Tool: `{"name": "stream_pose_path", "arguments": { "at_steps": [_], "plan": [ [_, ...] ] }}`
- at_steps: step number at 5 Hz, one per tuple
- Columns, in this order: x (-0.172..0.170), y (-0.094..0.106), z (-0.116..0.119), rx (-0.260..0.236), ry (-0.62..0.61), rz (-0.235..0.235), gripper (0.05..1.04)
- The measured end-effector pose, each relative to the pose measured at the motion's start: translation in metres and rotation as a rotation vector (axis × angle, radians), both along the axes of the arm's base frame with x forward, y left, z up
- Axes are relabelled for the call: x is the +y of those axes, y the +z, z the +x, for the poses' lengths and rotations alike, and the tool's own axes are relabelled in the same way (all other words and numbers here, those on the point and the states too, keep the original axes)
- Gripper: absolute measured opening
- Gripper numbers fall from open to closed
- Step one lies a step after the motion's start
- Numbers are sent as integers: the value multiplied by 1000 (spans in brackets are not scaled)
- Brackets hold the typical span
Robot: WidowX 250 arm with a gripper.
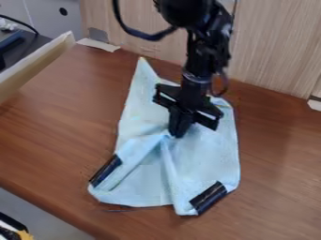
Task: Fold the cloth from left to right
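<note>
The gripper points down onto the middle of the cloth, its fingers close together and shut on a pinch of fabric. The light blue cloth lies wrinkled on the brown table, with creases running from the fingertips toward its near edge. One pointed corner stretches up at the far left. Dark strips lie on the cloth at its near left and near right corners. The arm and gripper hide part of the cloth's far side.
A light wooden panel stands along the table's back edge. At the upper left, a pale board slants beside dark equipment. The brown table has its front edge at the lower left, where a black and yellow object shows.
</note>
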State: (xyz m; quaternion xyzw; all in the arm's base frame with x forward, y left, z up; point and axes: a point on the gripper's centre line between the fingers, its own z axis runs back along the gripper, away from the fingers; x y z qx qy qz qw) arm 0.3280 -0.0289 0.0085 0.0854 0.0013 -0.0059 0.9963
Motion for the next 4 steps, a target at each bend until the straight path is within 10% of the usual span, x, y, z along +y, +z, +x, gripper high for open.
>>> {"name": "stream_pose_path", "arguments": {
  "at_steps": [2,4],
  "plan": [
    [2,0,1,-7,-5,27,203],
    [13,4,-7,2,27,90,722]
  ]
}}
